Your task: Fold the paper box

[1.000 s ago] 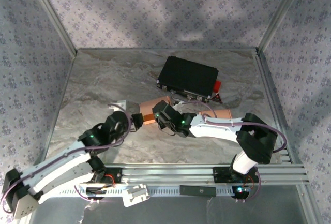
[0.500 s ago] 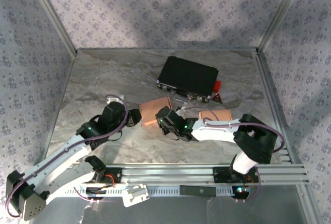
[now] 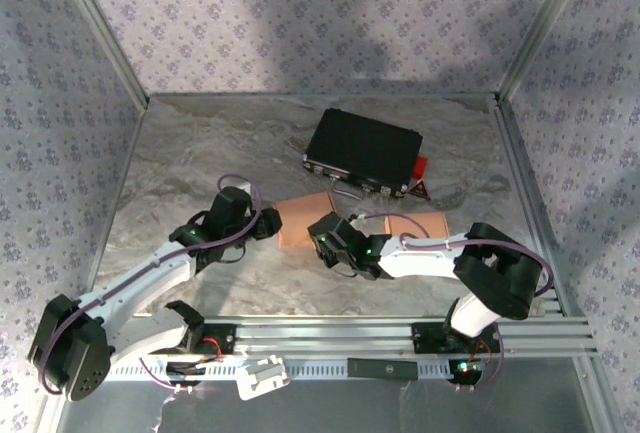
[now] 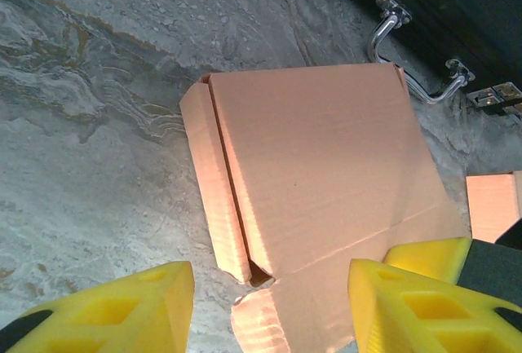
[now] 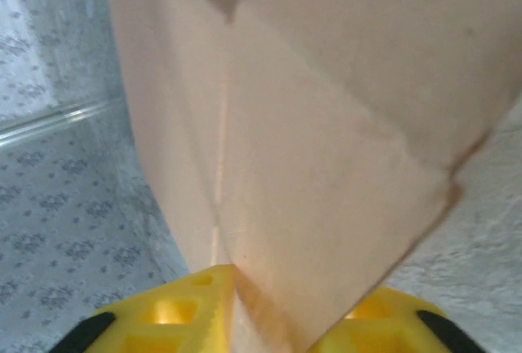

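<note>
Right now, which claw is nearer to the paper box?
Right, narrowly. The right claw has cardboard of the paper box between its jaws, right against them. The left claw is open at the box's left side, one flap lying below its gap.

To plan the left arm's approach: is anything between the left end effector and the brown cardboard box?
Nothing visible does. The left end effector stands open right at the near edge of the flat brown cardboard box; the black hard case with metal handle lies beyond the box.
</note>
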